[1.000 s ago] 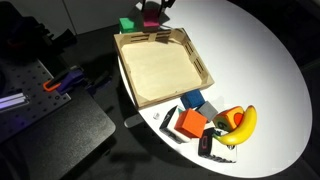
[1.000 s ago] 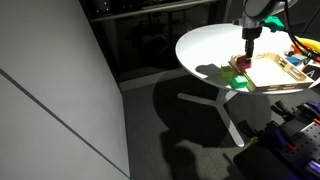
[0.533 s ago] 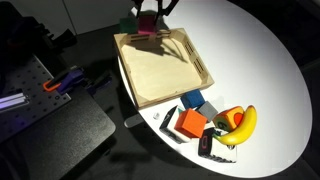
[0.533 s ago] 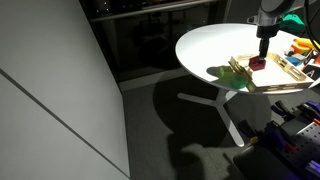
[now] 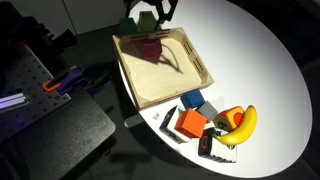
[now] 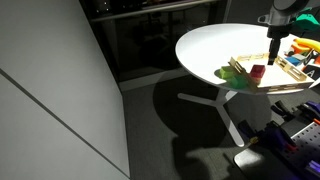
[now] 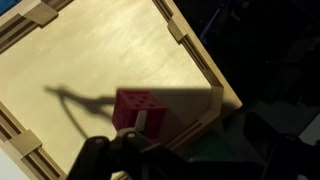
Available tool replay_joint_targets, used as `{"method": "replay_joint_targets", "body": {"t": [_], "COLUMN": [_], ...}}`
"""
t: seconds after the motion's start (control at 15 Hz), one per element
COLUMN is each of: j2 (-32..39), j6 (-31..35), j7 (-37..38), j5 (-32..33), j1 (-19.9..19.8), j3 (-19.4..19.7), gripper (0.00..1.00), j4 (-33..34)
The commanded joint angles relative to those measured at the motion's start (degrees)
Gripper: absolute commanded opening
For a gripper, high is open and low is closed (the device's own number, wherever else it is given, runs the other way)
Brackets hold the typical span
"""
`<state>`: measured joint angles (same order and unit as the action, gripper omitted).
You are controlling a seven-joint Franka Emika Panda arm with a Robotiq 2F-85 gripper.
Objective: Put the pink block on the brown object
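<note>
tray: shallow square light-brown wooden tray (image 5: 165,75)
block: small magenta-pink cube (image 7: 138,108) lying inside it, near the middle of one side
gripper (image 5: 148,14): spread wide, empty

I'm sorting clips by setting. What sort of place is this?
Probably a robotics lab or workshop. A black perforated mounting board stands beside a round white table, which carries a wooden tray and toy blocks. The surroundings are dark.

Inside the rimmed wooden tray (image 7: 100,50), only the pink block (image 7: 140,106) obstructs.
</note>
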<state>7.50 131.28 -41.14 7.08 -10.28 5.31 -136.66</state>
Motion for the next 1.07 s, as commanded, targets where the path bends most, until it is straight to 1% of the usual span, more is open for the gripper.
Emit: {"method": "replay_joint_targets", "body": {"t": [0.0, 0.2, 0.4, 0.67, 0.8, 0.93, 1.0], "j2": [-6.34, -10.03, -13.06, -17.04, -19.11, -21.15, -22.09], "j6": [2.9, 4.15, 3.55, 0.67, -2.45, -4.77, -4.8], "j7": [1.88, 4.55, 9.47, 20.11, 24.83, 28.49, 29.64], "j5": [-3.28, -7.73, -10.88, -9.14, -8.27, -8.15, -8.28], "j1": [0.16, 0.59, 0.99, 0.98, 0.88, 0.89, 0.94], "j3": [0.39, 0.72, 1.23, 1.73, 1.73, 1.68, 1.67], "gripper": [1.0, 1.0, 1.0, 1.0, 1.0, 1.0, 1.0], "j4": [-3.88, -5.26, -6.03, -7.15, -7.65, -8.12, -8.58]}}
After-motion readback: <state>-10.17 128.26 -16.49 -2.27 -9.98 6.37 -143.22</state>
